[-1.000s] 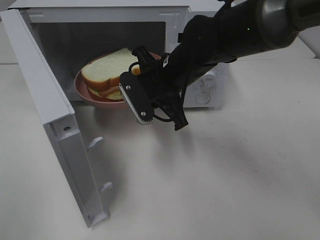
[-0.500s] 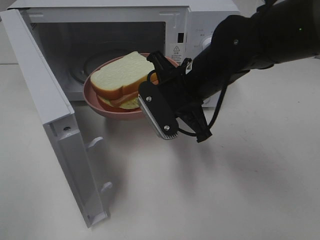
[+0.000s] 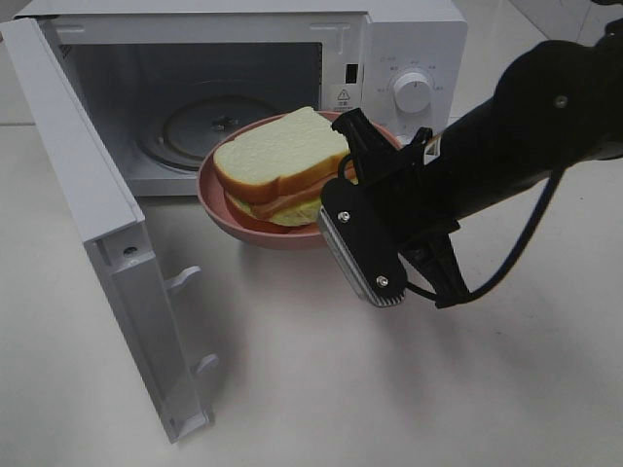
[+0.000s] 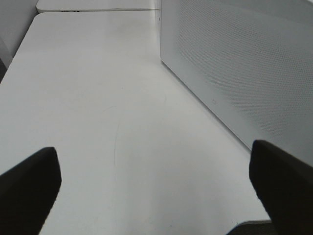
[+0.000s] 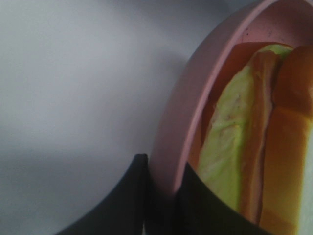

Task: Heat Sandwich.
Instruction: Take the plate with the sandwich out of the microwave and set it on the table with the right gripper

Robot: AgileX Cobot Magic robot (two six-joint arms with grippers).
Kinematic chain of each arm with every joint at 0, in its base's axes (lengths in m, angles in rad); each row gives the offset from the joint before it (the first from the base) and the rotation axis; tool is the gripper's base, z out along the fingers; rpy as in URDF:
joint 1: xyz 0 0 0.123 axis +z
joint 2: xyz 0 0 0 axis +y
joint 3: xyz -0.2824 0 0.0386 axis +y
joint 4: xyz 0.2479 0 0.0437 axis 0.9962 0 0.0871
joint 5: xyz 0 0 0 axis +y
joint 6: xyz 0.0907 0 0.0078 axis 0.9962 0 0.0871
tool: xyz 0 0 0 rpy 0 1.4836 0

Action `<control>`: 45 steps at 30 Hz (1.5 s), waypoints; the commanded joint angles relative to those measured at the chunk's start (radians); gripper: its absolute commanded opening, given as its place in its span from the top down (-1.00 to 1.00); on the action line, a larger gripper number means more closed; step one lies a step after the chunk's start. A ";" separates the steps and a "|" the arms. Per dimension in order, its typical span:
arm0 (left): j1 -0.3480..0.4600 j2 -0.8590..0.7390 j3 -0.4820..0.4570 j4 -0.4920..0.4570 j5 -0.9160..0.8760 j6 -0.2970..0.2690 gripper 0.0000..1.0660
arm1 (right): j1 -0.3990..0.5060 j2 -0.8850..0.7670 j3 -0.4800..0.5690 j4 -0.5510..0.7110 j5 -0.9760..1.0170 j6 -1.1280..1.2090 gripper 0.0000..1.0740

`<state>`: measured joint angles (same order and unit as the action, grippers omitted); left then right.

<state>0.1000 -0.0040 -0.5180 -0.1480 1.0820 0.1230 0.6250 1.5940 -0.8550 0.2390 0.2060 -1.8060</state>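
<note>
Right gripper is clamped on the rim of the pink plate; in the right wrist view one finger sits outside the rim, the other inside, jaws nearly closed on the plate edge. Sandwich lies on the plate just inboard of the fingers, with its green filling next to the inner finger. Plate sits in front of the open microwave, outside the cavity, beyond the fingertips. Microwave door is swung wide.

Left gripper is fully open, holding nothing, over bare white table, with the microwave's open door off to one finger's side.
</note>
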 commanded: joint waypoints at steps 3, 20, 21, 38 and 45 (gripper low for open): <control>-0.006 -0.021 0.001 0.002 -0.008 -0.004 -0.88 | -0.006 -0.068 0.057 0.010 -0.040 0.008 1.00; -0.006 -0.021 0.001 0.002 -0.008 -0.004 -0.88 | -0.006 -0.309 0.271 0.006 -0.028 0.079 1.00; -0.006 -0.021 0.001 0.002 -0.008 -0.004 -0.88 | -0.006 -0.339 0.290 0.006 -0.025 0.091 1.00; -0.006 -0.021 0.001 0.002 -0.008 -0.004 -0.88 | -0.006 -0.570 0.404 -0.048 0.030 0.168 0.99; -0.006 -0.021 0.001 0.002 -0.008 -0.004 -0.88 | -0.006 -0.650 0.404 -0.149 0.108 0.272 0.99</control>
<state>0.1000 -0.0040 -0.5180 -0.1480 1.0820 0.1230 0.6250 0.9720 -0.4490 0.1180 0.3210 -1.5630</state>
